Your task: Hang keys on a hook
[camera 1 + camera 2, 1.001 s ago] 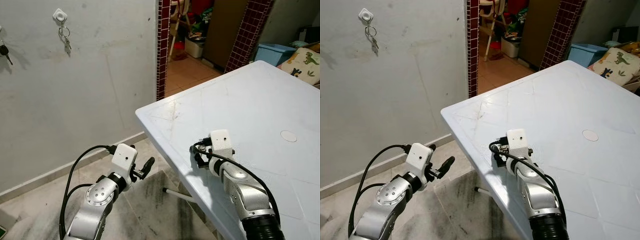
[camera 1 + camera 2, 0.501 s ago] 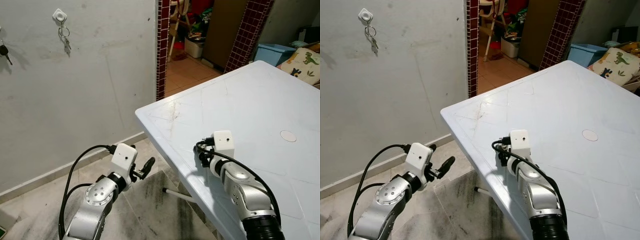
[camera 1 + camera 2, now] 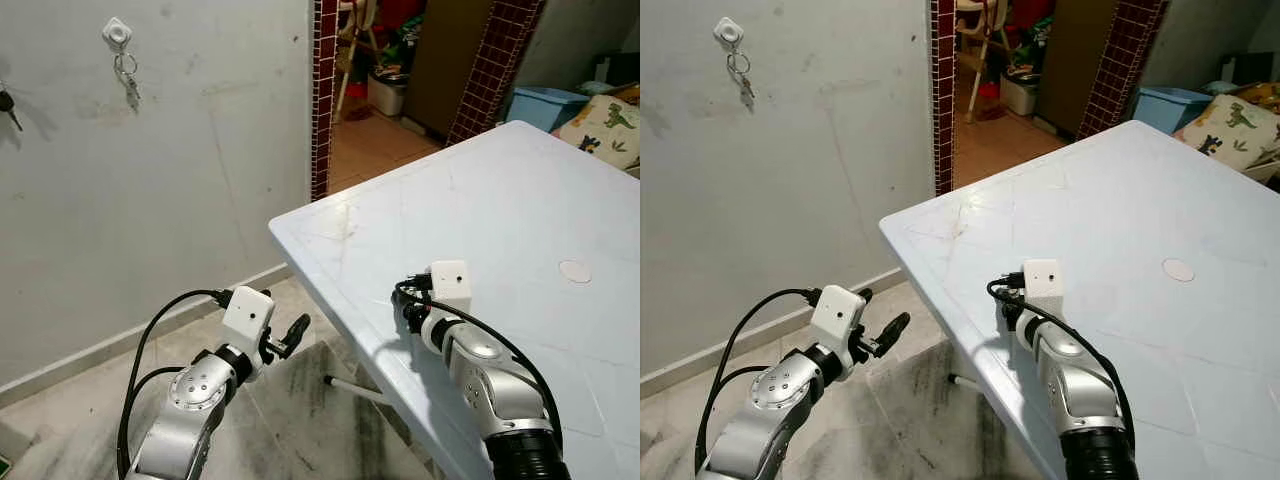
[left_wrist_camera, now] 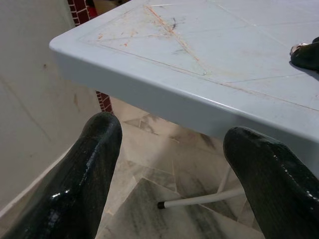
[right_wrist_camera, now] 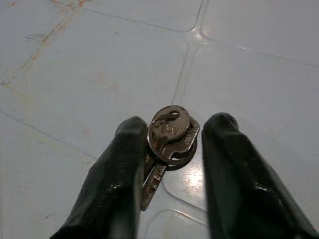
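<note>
A small bunch of metal keys [image 5: 169, 130] sits just over the white table [image 3: 500, 200], near its front-left corner. My right gripper [image 5: 172, 134] is partly open around the keys, one finger [image 5: 124, 169] pressed against them and the other close on the far side. In the eye views, the right gripper [image 3: 408, 300] hovers low over the table. On the grey wall, a white hook [image 3: 119, 33] carries another key set [image 3: 130, 88]. My left gripper [image 3: 292, 333] is held open beside the table corner, above the floor, with nothing between its fingers [image 4: 94, 169].
A second key [image 3: 8, 103] hangs at the wall's far left. Red-tiled pillars [image 3: 325, 100] frame a doorway behind the table. A blue bin [image 3: 550, 105] and a dinosaur cushion [image 3: 608, 125] lie past the table's far side. A white table leg bar [image 3: 355, 390] crosses the floor.
My right gripper has barely moved. The left arm has stayed put.
</note>
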You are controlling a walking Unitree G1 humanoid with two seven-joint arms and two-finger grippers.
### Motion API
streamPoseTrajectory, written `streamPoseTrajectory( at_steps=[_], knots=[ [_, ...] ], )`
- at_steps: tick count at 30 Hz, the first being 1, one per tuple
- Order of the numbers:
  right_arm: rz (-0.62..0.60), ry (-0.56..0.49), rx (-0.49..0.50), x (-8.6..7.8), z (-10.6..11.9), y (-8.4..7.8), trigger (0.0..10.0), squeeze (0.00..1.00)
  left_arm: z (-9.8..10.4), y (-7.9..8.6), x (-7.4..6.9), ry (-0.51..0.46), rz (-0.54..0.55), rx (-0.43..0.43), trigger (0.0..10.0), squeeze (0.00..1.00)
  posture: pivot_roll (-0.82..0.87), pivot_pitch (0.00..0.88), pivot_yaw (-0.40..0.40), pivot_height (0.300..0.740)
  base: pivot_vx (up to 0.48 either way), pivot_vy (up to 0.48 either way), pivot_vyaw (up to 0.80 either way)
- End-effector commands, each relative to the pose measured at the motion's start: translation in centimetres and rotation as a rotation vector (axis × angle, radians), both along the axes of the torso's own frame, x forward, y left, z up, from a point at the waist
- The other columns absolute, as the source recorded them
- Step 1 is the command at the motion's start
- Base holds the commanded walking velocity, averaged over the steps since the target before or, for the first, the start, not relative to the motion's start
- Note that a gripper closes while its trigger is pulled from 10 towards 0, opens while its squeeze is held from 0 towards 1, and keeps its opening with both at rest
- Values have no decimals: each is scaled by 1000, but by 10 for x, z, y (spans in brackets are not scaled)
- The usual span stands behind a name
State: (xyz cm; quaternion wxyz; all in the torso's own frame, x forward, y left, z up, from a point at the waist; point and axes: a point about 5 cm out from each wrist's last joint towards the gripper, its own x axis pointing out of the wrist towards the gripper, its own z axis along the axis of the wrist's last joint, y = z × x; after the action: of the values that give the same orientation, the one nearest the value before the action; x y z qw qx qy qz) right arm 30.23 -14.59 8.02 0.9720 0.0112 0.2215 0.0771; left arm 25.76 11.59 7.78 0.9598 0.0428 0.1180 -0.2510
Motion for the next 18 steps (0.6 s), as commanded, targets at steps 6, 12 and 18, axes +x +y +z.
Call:
streamPoseTrajectory(
  at_steps=[6,12,18],
  knots=[
    [52,-48,132,2,9,12,0,0,2,2,3,0,7,-2,10000,0,10,14,-23,740,0,0,0],
    [83,-90,166,5,19,18,0,0,2,2,4,4,6,-3,10000,0,10,13,-23,740,0,0,0],
    [86,-90,167,4,18,18,0,0,2,2,5,2,9,-2,10000,0,10,12,-24,740,0,0,0]
  ],
)
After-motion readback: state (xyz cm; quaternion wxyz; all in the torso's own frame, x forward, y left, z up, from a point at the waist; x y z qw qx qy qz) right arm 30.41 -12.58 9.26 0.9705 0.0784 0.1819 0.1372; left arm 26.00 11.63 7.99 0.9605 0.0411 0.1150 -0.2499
